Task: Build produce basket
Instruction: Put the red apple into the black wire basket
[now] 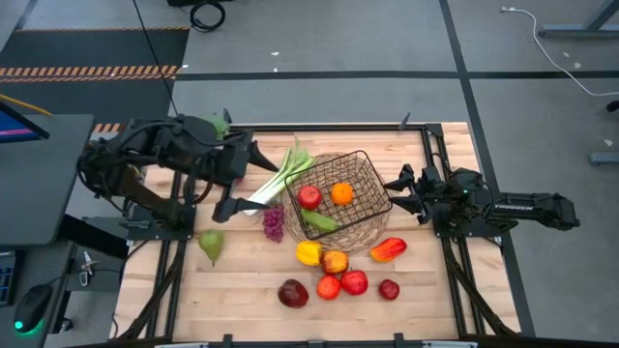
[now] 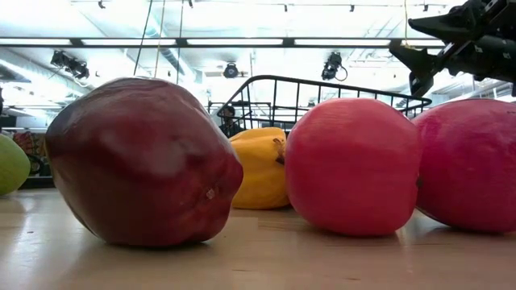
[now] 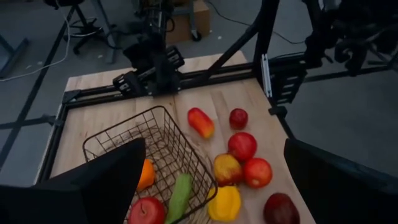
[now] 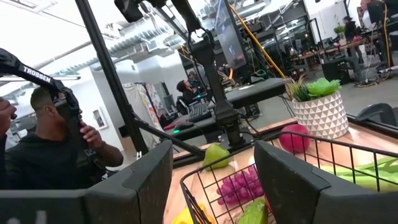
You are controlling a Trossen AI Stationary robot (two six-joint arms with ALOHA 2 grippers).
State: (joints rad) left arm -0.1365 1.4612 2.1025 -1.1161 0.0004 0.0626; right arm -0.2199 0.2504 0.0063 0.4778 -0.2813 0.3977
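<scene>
The dark wire basket sits tilted on its wicker base mid-table, holding a red apple, an orange and a green piece. A leek lies left of it with its leaves against the rim. Grapes and a green pear lie farther left. Peppers and several apples lie on the near side. My left gripper is open, raised over the leek. My right gripper is open, close to the basket's right corner.
A leafy plant in a white pot stands at the table's far left corner. Black frame rails run along the table edges. Bare wood shows near the near left corner. People sit beyond the table.
</scene>
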